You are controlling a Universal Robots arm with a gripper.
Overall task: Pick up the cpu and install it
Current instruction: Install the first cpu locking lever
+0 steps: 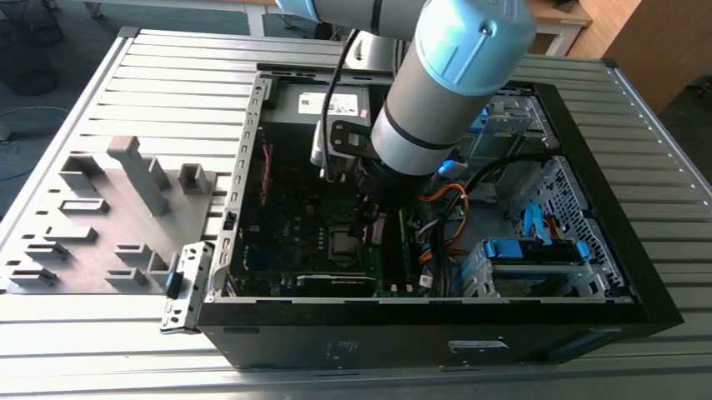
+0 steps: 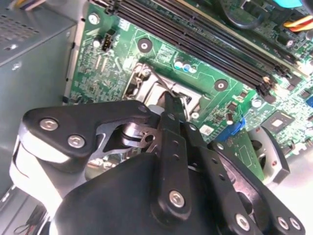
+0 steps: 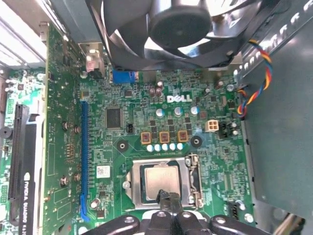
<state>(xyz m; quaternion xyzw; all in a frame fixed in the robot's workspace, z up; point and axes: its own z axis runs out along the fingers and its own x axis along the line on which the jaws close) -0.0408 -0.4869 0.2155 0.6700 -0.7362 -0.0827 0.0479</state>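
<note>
Tool (image 3: 168, 199) tips hide one edge of the socketed cpu (image 3: 159, 182).

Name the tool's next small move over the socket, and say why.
Probably lift straight up a little: the flat silvery-grey square cpu already lies inside the metal socket frame, and the shut tool sits at its edge.

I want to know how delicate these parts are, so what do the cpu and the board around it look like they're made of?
The cpu, sitting in its socket, looks like dull silvery-grey metal on top: brushed, matte, softly reflective. The motherboard looks like green lacquered circuit laminate, glossy and studded with small soldered parts. The socket frame looks like bright bare metal, though plating can't be ruled out.
</note>
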